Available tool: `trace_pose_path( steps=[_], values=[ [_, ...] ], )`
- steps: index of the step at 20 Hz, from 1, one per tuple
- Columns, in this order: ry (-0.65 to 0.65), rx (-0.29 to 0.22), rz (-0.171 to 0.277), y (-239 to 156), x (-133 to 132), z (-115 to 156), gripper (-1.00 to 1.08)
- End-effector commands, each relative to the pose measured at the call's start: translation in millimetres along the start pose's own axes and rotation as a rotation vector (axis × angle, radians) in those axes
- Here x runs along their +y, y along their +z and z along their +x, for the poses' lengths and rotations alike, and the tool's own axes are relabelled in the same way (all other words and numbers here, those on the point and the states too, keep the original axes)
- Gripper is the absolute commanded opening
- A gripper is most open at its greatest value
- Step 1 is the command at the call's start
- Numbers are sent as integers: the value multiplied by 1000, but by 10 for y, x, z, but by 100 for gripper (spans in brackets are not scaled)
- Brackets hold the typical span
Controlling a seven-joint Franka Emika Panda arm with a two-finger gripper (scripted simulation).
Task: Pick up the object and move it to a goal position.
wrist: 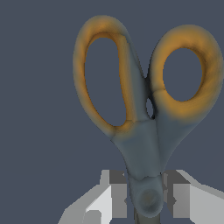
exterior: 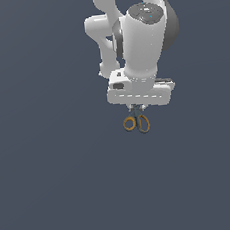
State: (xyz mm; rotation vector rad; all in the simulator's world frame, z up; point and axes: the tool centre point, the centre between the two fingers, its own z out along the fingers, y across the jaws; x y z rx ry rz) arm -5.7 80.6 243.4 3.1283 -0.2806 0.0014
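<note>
I have the gripper (exterior: 137, 107) pinching the scissors (exterior: 136, 122) at the pivot, a finger (wrist: 117, 194) pressed to each side, loops sticking out below the hand. The grasp looks done; I see no goal marker, so the carry remains.

The exterior view looks down from above and some way off onto a plain dark blue-grey floor (exterior: 50, 194), taking in the white, rounded robot arm (exterior: 139, 39) from its upper links to the hand. The wrist view sits on the hand and looks along the grey, blocky gripper (wrist: 148, 199), very near its tips. Both views share the small pair of scissors with two orange-yellow oval loops (exterior: 136, 123) (wrist: 144, 109), tiny in the first and filling the second, and the floor behind.
</note>
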Motion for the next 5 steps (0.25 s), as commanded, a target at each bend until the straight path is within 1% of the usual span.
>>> trace_pose_path(
  steps=[1,5],
  values=[
    [1,-1,0,-96,-36,-27,-100],
    [1,-1,0,-146,-57,-38,-100]
  ],
)
